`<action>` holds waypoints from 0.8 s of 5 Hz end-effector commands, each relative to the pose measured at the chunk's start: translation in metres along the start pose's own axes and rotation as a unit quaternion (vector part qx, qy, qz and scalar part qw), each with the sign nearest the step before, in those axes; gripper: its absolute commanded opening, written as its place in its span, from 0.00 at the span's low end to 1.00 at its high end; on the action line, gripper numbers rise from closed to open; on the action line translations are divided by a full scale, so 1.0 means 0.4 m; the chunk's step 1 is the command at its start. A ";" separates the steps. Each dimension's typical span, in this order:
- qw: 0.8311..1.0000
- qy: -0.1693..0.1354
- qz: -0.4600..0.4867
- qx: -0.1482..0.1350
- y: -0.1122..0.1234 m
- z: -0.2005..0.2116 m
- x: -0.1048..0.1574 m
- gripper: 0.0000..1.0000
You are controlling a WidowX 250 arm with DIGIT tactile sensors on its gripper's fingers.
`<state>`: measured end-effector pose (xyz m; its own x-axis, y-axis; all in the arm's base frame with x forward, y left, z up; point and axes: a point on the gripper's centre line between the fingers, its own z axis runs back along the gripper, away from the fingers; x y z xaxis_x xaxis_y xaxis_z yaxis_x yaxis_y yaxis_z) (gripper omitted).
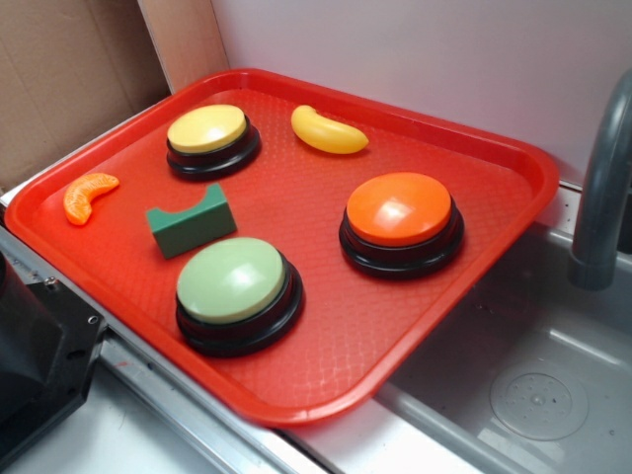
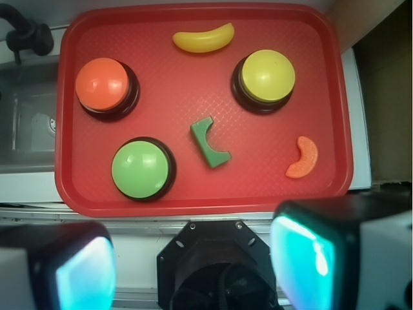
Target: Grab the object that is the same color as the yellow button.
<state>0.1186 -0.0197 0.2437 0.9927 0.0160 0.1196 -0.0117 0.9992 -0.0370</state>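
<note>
A small glossy yellow banana, the object (image 1: 328,130) (image 2: 203,40), lies at the far side of the red tray (image 1: 464,286) (image 2: 193,194). Beside it stands the yellow button (image 1: 209,133) (image 2: 267,76) on its black base. My gripper (image 2: 193,265) shows only in the wrist view. It hangs high above the robot's base, off the tray's near edge, open, with nothing between its cyan-lit pads (image 2: 303,255). The gripper is not visible in the exterior view.
On the tray also stand an orange button (image 1: 400,212) (image 2: 103,85) and a green button (image 1: 235,284) (image 2: 141,169), with a green notched block (image 1: 191,222) (image 2: 210,143) and an orange segment toy (image 1: 87,196) (image 2: 303,158). A grey sink (image 1: 523,395) with faucet (image 1: 604,188) lies beside the tray.
</note>
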 end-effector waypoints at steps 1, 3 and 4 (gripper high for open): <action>1.000 0.000 0.000 0.000 0.000 0.000 0.000 1.00; 0.989 -0.071 0.129 0.002 -0.066 -0.012 0.116 1.00; 0.967 -0.127 0.215 0.056 -0.076 -0.052 0.187 1.00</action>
<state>0.1914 -0.0507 0.2230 0.8416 0.4300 0.3269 -0.4525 0.8917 -0.0079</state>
